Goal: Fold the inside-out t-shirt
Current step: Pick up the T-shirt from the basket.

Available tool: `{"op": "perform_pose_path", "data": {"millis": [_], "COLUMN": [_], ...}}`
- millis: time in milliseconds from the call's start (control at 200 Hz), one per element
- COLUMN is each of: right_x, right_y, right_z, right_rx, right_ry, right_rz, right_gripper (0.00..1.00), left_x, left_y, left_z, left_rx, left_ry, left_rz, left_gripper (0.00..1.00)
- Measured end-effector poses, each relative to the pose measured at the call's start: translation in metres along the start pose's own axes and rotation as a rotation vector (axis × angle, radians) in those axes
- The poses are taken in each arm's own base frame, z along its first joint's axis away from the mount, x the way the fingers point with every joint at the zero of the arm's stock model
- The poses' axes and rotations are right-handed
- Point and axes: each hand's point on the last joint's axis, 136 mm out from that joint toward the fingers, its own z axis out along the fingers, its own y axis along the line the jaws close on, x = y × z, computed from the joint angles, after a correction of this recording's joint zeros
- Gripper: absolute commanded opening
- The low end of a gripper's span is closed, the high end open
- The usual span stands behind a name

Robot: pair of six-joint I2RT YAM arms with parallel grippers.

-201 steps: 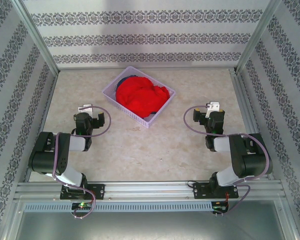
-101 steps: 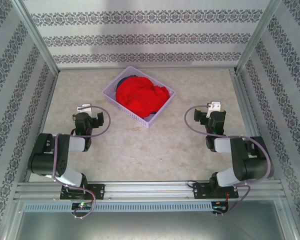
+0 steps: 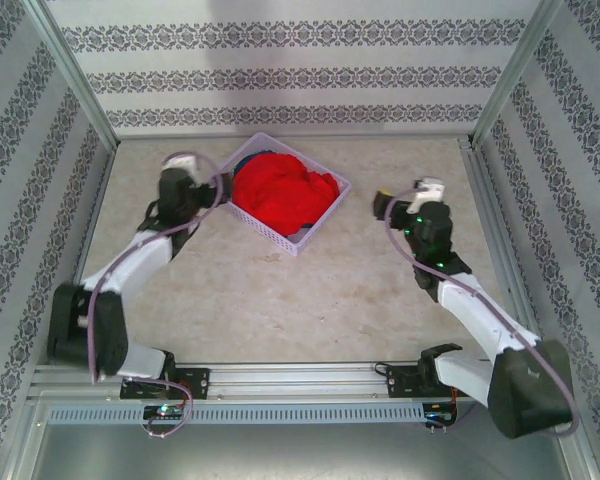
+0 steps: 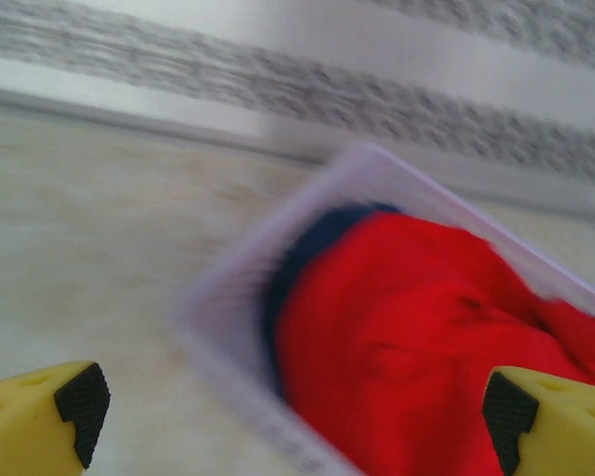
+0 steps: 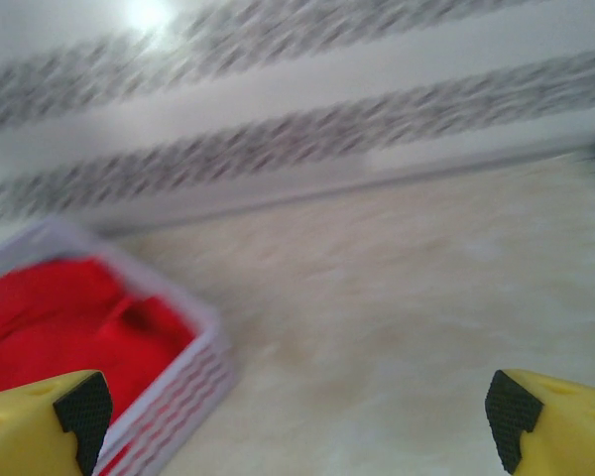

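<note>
Calling this the very start. Table point(image 3: 280, 300) carries a basket point(image 3: 250, 218) toward the back. Red t-shirt point(image 3: 280, 195) sits bunched inside it, over something navy point(image 4: 317, 233). Nothing pulled out, flattened or folded yet, so the whole job is left. Left fingers point(image 4: 40, 421) are spread wide, empty, just beside the basket's left corner. Right fingers point(image 5: 40, 421) are spread wide, empty, well to its right.

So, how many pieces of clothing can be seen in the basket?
2. A red t-shirt lies on top and fills most of the basket. A dark blue garment peeks out from under it along the edge. More may be hidden below.
</note>
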Motion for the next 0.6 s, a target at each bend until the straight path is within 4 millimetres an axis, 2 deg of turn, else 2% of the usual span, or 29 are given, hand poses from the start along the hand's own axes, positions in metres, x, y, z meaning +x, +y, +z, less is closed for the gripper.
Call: {"op": "perform_pose_path", "data": {"millis": [40, 95, 155, 205, 355, 515, 550, 600], "right_x": [0.013, 0.030, 0.046, 0.056, 0.074, 0.080, 0.081, 0.084], "right_y": [0.020, 0.037, 0.045, 0.046, 0.041, 0.045, 0.047, 0.047], "right_z": [0.006, 0.010, 0.014, 0.017, 0.022, 0.022, 0.022, 0.023], "right_rx": [-0.052, -0.092, -0.108, -0.105, -0.084, -0.093, -0.095, -0.097], "right_ry": [0.053, 0.112, 0.163, 0.195, 0.253, 0.269, 0.274, 0.283], "right_rz": [-0.019, -0.039, -0.053, -0.059, -0.049, -0.035, -0.033, -0.030], "right_gripper": [0.98, 0.98, 0.98, 0.98, 0.98, 0.98, 0.98, 0.98], "left_x": [0.008, 0.025, 0.044, 0.058, 0.087, 0.087, 0.084, 0.076], "left_y": [-0.020, -0.044, -0.053, -0.049, -0.026, -0.020, -0.021, -0.024], "left_z": [0.016, 0.035, 0.052, 0.067, 0.095, 0.107, 0.106, 0.105], "left_rx": [0.040, 0.089, 0.096, 0.072, -0.035, -0.077, -0.075, -0.068], "left_ry": [0.066, 0.171, 0.275, 0.353, 0.507, 0.553, 0.552, 0.537], "left_rz": [0.027, 0.061, 0.083, 0.096, 0.146, 0.194, 0.197, 0.205], "left_gripper": [0.98, 0.96, 0.93, 0.88, 0.59, 0.06, 0.01, 0.00]}}
